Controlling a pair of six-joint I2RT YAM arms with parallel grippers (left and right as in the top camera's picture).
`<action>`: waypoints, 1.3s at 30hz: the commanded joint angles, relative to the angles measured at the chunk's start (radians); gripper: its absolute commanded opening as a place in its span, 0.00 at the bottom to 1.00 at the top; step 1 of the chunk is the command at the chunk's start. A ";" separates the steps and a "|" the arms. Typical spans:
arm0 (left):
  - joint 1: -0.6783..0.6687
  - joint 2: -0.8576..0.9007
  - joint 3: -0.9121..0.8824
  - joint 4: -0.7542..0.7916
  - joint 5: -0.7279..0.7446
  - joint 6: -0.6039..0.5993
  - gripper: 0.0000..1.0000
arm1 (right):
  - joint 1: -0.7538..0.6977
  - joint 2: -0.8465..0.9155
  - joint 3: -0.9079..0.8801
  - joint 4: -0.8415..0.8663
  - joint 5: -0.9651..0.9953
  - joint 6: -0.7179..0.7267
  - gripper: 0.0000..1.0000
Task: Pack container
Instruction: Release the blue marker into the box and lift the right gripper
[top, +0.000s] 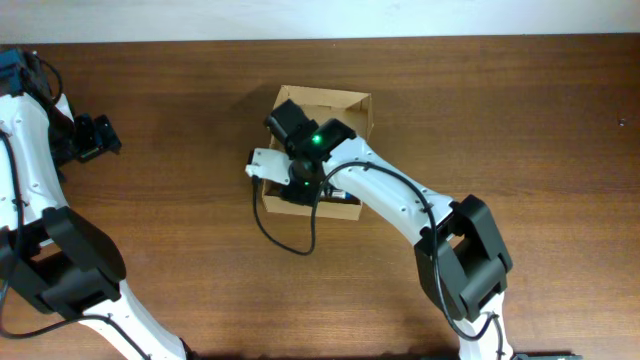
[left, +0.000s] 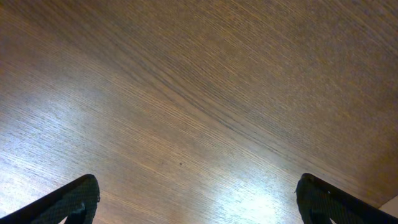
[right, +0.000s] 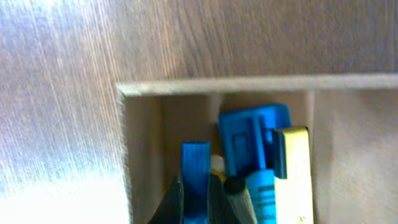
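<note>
The container (top: 352, 104) is a tan cardboard box at the middle of the table, and my right arm reaches down into it. In the right wrist view its rim (right: 249, 85) runs across the frame with several items inside. My right gripper (right: 196, 190) is shut on a narrow blue piece (right: 196, 158) that stands upright by the box's left wall. Beside it are a blue plastic case (right: 252, 130), a yellow-edged item (right: 293, 168) and a black-capped marker (right: 235, 186). From overhead the right gripper (top: 297, 185) hides most of the contents. My left gripper (left: 199, 199) is open over bare wood.
The left gripper (top: 100, 135) sits at the table's far left edge, well away from the box. A black cable (top: 285, 243) hangs in a loop from my right arm just in front of the box. Brown tabletop (top: 500, 110) surrounds the box on all sides.
</note>
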 joint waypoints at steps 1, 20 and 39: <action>0.007 -0.008 -0.006 0.002 0.011 0.016 1.00 | -0.005 0.003 0.027 0.003 -0.013 0.037 0.03; 0.007 -0.008 -0.006 0.002 0.011 0.016 1.00 | -0.071 0.040 0.027 0.023 -0.058 0.152 0.04; 0.007 -0.008 -0.006 0.002 0.011 0.016 1.00 | -0.085 0.037 0.328 -0.235 0.060 0.397 0.69</action>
